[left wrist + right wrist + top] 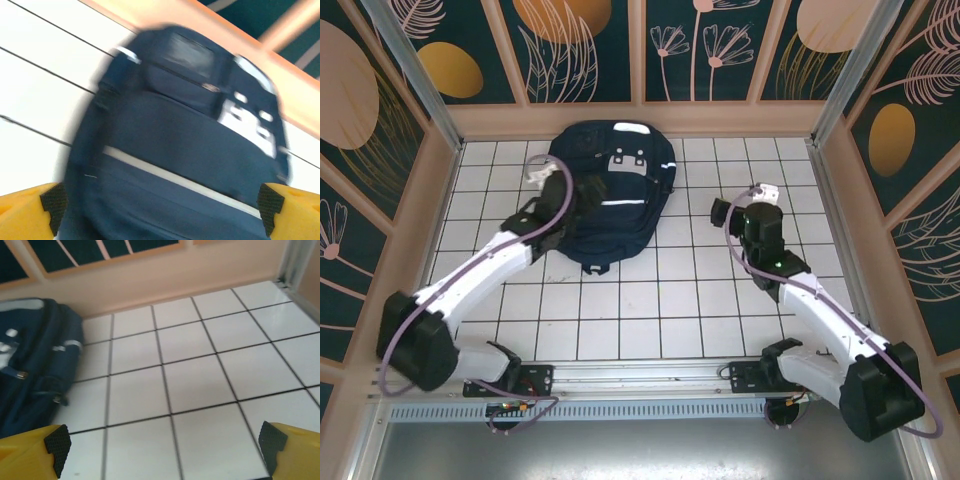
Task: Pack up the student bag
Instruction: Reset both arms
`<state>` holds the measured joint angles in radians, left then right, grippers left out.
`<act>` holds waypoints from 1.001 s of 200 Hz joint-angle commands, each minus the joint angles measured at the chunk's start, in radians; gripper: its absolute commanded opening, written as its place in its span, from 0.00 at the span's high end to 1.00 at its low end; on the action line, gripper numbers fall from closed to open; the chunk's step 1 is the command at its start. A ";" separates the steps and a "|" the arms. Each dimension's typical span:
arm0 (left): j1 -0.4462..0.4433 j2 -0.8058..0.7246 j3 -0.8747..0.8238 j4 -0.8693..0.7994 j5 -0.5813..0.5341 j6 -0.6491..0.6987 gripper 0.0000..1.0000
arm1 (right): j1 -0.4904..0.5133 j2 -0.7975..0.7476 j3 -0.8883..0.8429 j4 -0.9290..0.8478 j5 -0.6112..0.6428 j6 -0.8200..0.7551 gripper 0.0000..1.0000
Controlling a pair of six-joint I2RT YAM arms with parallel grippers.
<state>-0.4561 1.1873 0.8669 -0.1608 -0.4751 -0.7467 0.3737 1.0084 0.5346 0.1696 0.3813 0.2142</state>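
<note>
1. Student bag (610,195) lies flat at the far-centre of the tiled table (660,300), front pocket up (looks zipped, view blurry).
2. Left gripper (160,205) hovers over the bag, fingers spread wide, gripping nothing.
3. Right gripper (165,442) is over bare tiles right of the bag, fingers spread, empty, probably parked clear.

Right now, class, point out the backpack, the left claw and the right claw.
backpack (625,230): overhead view, on its dark front panel.
left claw (162,207): left wrist view, midway between its yellow fingertips.
right claw (165,444): right wrist view, midway between its yellow fingertips.
</note>
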 commanded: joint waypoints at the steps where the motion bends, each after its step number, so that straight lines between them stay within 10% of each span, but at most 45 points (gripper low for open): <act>1: 0.069 -0.119 -0.174 0.146 -0.145 0.215 0.02 | -0.052 0.004 -0.054 0.109 0.107 -0.043 0.01; 44: 0.183 -0.223 -0.499 0.589 -0.234 0.485 0.02 | -0.169 0.143 -0.111 0.267 0.173 -0.014 0.01; 88: 0.331 -0.023 -0.537 0.775 -0.237 0.467 0.01 | -0.219 0.336 -0.098 0.513 0.182 -0.108 0.01; 200: 0.428 0.283 -0.616 1.367 0.139 0.616 0.01 | -0.384 0.488 -0.243 0.942 -0.237 -0.161 0.01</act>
<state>-0.0380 1.4364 0.2768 1.0412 -0.4854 -0.2005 0.0265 1.4948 0.3035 0.9833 0.2813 0.0463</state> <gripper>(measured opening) 0.985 0.988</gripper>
